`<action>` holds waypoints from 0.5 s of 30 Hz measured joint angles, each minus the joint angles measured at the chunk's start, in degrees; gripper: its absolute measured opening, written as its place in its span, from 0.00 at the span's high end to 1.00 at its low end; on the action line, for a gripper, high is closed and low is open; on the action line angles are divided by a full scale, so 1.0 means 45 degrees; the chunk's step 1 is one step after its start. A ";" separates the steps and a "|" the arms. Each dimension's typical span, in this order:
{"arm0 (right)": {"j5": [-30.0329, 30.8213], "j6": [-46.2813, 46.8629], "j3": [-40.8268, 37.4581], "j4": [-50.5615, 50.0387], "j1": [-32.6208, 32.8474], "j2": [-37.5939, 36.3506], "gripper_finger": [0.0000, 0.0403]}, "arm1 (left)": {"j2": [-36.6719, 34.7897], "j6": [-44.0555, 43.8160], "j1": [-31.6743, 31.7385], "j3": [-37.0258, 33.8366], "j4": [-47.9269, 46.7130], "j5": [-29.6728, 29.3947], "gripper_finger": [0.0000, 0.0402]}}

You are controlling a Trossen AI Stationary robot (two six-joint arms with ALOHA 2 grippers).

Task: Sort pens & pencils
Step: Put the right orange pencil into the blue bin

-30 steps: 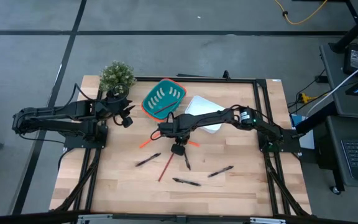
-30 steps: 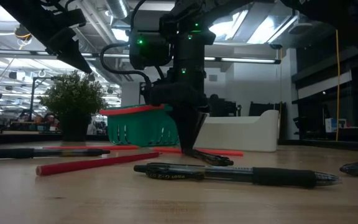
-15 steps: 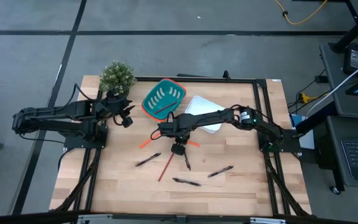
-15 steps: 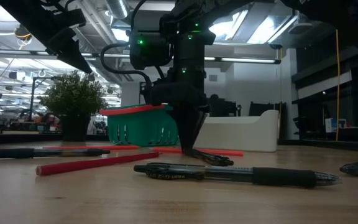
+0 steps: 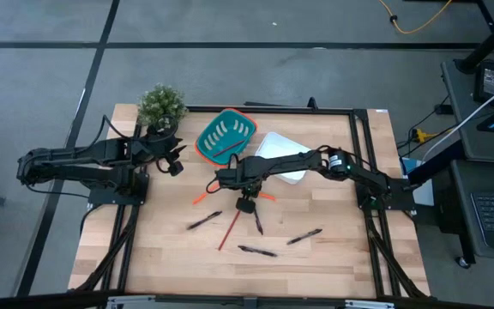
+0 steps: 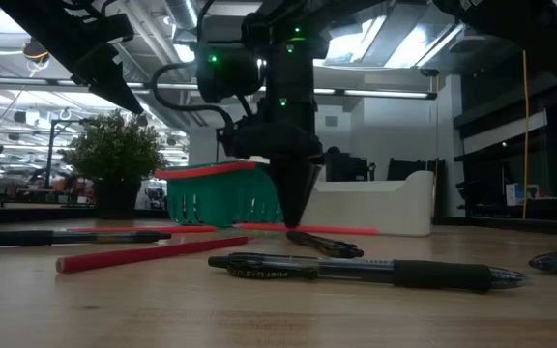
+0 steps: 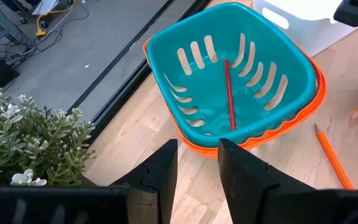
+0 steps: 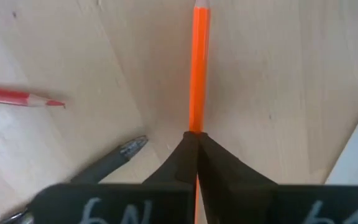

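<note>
My right gripper [image 5: 245, 204] points down at mid-table, shut on an orange pencil [image 8: 197, 74]. Another orange pencil [image 5: 202, 196] and a red pencil [image 5: 228, 230] lie flat on the wood. Several black pens lie flat around them: one [image 5: 204, 221] to the left, one [image 5: 258, 221] just under the gripper, one [image 5: 303, 236] to the right, one [image 5: 257, 251] nearest the front edge. A red pencil [image 7: 229, 93] lies inside the teal basket [image 5: 226, 136]. My left gripper [image 7: 197, 168] hovers open beside that basket, touching nothing. My right gripper pinches the orange pencil's shaft [image 8: 195, 124] between its two fingertips [image 6: 293, 217], some way in from the pencil's end. The fingers come from above, pointing down, and lie across the pencil. The pencil stays level, just above the tabletop [image 6: 337, 230].
A white bin [image 5: 281, 154] stands right of the teal basket at the back. A potted plant [image 5: 161, 105] sits at the far left corner. Bare wood lies along the table's front edge and at its right side.
My right gripper has risen a little, staying shut, and the orange pencil has come up with it, still level. The pens and the other pencils have kept their places.
</note>
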 joint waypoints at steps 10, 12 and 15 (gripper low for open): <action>0.0141 -0.0131 0.0014 0.0015 0.0000 -0.0015 0.99 | 0.0003 0.0004 -0.0003 0.0000 0.0000 -0.0004 0.73; 0.0141 -0.0126 0.0015 0.0015 0.0000 -0.0024 0.98 | -0.0002 0.0000 0.0002 0.0000 0.0000 -0.0002 0.73; 0.0141 -0.0136 0.0019 0.0020 0.0000 -0.0034 0.99 | -0.0002 0.0002 0.0002 0.0000 0.0000 -0.0005 0.73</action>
